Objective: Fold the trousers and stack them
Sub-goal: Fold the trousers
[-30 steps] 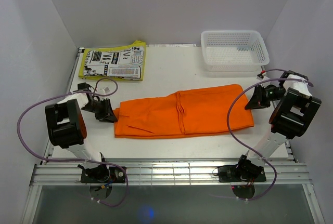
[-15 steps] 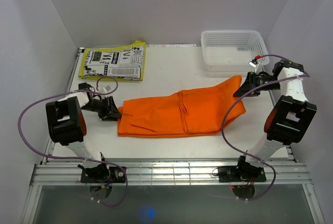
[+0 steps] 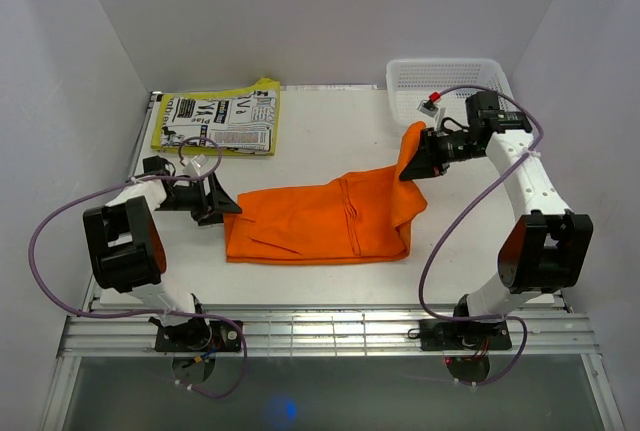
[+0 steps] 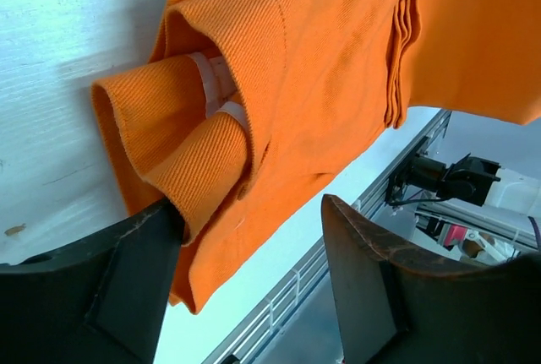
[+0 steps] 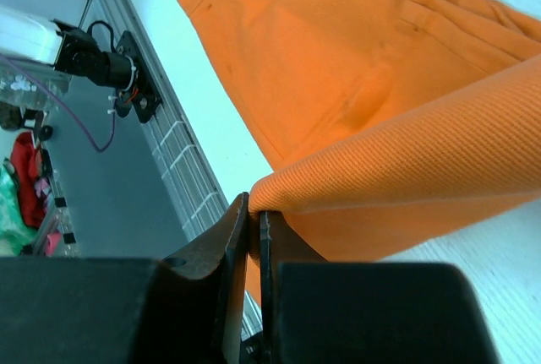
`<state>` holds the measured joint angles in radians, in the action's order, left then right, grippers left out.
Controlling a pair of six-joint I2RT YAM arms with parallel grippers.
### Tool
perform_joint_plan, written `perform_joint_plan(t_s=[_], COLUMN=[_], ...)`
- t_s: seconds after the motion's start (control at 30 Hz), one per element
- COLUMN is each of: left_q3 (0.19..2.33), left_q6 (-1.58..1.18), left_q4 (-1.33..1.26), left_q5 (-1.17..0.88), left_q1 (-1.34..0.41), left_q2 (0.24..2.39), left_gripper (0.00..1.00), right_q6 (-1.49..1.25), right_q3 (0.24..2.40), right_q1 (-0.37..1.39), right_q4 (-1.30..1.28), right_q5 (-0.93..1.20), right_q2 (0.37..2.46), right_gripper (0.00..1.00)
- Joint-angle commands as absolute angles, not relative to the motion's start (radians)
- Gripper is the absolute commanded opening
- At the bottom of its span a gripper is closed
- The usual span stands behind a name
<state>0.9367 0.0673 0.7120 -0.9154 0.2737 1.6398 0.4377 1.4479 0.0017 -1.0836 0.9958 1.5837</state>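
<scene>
The bright orange trousers [image 3: 320,221] lie folded lengthwise across the middle of the table. My right gripper [image 3: 415,156] is shut on their right end and holds it lifted above the cloth, with the raised part doubling back toward the left. In the right wrist view the jaws [image 5: 255,222] pinch a rounded fold of the orange trousers [image 5: 355,68]. My left gripper [image 3: 220,203] is at the left end, low on the table, and stands open. In the left wrist view the ribbed waistband end of the trousers [image 4: 211,136] rests against one finger [image 4: 127,296] of that gripper [image 4: 254,250].
A yellow-edged black-and-white printed paper [image 3: 215,121] lies at the back left. A white mesh basket [image 3: 450,91] stands at the back right, just behind my right gripper. The metal rail [image 3: 330,331] runs along the table's near edge.
My right gripper has lifted the trousers' right end and carried it left and toward the back. My left gripper has opened and let go of the left end.
</scene>
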Motion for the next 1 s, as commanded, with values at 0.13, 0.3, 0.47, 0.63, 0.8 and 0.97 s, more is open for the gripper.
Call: perform_joint_plan(t_s=[0.13,0.3,0.47,0.63,0.8,0.97], left_q3=[0.896,0.897,0.904,0.874,0.857,0.890], left_q6=[0.038,0.018,0.014,0.000,-0.086,-0.198], left_q4=[0.635,0.629,0.623,0.600,0.545,0.447], left_q5=[-0.881,-0.799,-0.784,-0.818,-0.874,-0.931], left_q1=[0.255,0.250,0.232,0.187,0.078,-0.049], left_q2=[1.634,1.729,1.784,1.809,1.832,1.911], left_gripper=[0.58,0.22,0.00,0.00,0.00,0.00], right_q6=[0.273,0.238,0.142,0.008,-0.093,-0.115], right_q3=[1.440,1.479,1.516,1.520,1.561,1.617], right_q1=[0.202,0.325,0.408,0.492,0.554,0.624], right_q4=[-0.870,-0.802,-0.712,-0.505,-0.419,-0.419], right_q5=[1.008,1.009,1.037,1.057,1.042,1.014], right_q2=[1.551,1.577,1.637,1.704,1.782,1.828], right_gripper=[0.08,0.08,0.08,0.08,0.08,0.08])
